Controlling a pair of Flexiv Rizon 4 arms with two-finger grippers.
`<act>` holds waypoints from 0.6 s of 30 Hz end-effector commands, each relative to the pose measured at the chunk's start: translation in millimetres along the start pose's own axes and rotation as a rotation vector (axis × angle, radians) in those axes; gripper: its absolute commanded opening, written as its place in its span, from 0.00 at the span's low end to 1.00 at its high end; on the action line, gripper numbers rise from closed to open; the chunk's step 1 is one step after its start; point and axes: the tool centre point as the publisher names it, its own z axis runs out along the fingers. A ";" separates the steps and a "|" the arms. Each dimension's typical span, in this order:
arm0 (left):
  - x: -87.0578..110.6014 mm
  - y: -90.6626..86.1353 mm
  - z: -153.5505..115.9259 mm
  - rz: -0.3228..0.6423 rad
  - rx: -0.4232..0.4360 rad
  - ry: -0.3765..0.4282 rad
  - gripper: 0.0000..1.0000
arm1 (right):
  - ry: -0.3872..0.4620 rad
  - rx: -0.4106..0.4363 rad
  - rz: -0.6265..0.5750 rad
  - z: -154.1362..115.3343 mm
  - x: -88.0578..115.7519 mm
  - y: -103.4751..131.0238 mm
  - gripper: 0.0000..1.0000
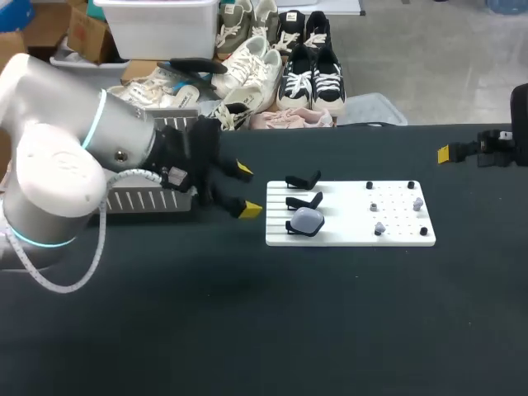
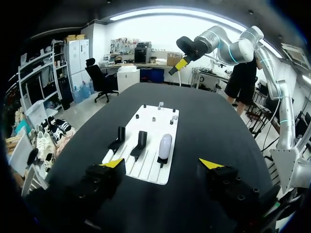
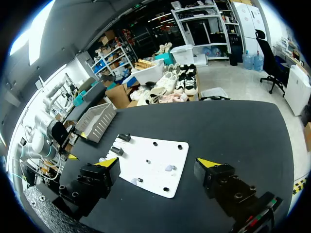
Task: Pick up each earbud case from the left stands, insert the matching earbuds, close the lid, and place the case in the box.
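The black table (image 1: 247,330) carries a white board (image 1: 346,235); the case (image 1: 308,219) rests on the nearest of three stands (image 1: 303,180), at the board's seven o'clock corner. My left gripper (image 1: 245,190) hangs spread and empty at ten o'clock from the case; my right gripper (image 3: 159,163), likewise released, sits far off at three o'clock. The case looks light, hard and glossy, likely to slip, so I'd pinch its broad flanks mid-body and squeeze gently.

Broad black table (image 1: 247,330), matte surface
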 end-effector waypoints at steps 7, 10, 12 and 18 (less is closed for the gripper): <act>11.0 0.6 24.4 0.060 0.021 -0.027 1.00 | 0.000 -0.001 -0.001 0.2 0.0 -0.8 1.00; 15.1 1.3 34.2 0.098 0.013 -0.025 1.00 | 0.000 -0.001 -0.001 0.2 0.0 -0.8 1.00; 17.2 2.2 39.1 0.110 0.020 -0.023 1.00 | 0.000 -0.001 -0.001 0.2 0.0 -0.8 1.00; 17.3 6.9 50.3 0.109 0.033 -0.028 1.00 | 0.000 -0.001 -0.001 0.2 0.0 -0.8 1.00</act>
